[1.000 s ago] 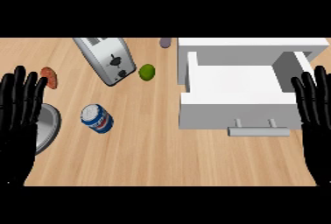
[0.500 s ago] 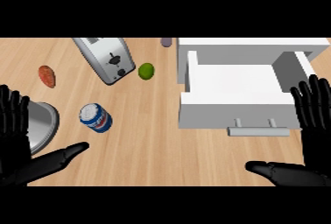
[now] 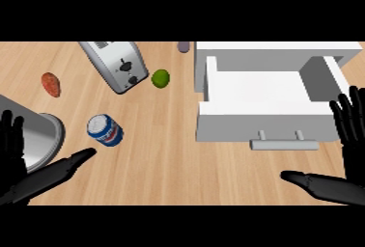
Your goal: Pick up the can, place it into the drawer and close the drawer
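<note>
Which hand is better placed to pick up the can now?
Probably the left. The can stands on the left part of the counter, close above the left hand, whose thumb points toward it. The right hand is by the open drawer, far from the can.

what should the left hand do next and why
Probably move the left hand forward and to the right toward the can, then curl round it. The can stands untouched on the counter just past the hand's open fingers, and the drawer is already pulled open and shows nothing inside. The right hand is open too, beside the drawer.
</note>
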Robot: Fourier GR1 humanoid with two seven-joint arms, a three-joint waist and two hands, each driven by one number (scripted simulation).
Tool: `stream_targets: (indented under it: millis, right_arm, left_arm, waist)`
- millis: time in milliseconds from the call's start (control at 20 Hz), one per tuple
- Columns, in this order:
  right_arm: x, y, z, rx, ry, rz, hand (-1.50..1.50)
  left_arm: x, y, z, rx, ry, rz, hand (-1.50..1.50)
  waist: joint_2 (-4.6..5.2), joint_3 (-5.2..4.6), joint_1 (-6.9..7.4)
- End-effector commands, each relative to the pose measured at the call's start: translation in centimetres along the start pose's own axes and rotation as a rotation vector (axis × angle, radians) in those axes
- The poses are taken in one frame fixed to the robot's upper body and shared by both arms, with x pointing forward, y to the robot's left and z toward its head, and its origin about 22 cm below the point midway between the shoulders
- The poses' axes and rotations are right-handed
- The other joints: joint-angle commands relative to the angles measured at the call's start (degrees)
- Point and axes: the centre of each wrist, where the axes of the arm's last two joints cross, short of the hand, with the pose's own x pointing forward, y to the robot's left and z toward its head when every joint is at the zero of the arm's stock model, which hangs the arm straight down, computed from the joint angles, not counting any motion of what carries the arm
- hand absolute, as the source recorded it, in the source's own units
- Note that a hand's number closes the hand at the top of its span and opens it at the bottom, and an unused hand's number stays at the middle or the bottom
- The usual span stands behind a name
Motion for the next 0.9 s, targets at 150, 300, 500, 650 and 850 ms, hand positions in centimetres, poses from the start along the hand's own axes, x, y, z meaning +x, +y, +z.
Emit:
stream_targets:
  millis: [150,300,500,650,850]
  right_arm:
    - [-0.7,-1.9,-0.1,-0.007,0.006,-0.013,-1.5]
    - [-0.1,-0.2,0.8,-0.02,0.004,-0.009,-1.5]
    - [-1.3,-0.4,1.3,-0.032,-0.004,0.004,-1.5]
    - [-0.1,-1.6,1.4,-0.027,-0.018,0.005,-1.5]
    - [-0.8,-2.3,2.3,-0.008,-0.021,0.015,-1.5]
  left_arm:
    - [-0.9,-2.7,-1.9,-0.009,0.034,-0.001,-1.5]
    - [-0.8,-3.2,-0.9,0.0,0.057,-0.02,-1.5]
    - [-3.1,-3.7,-2.7,-0.012,0.089,-0.008,-1.5]
    - [-3.4,-4.4,-2.6,-0.007,0.101,-0.032,-1.5]
    - [-8.7,-3.2,-1.1,0.01,0.128,-0.049,-1.5]
  waist:
    - [0.04,-0.01,-0.23]
    - [0.0,-0.01,-0.11]
    - [0.04,-0.02,-0.14]
    - [0.02,-0.01,-0.15]
    - [0.04,-0.05,-0.21]
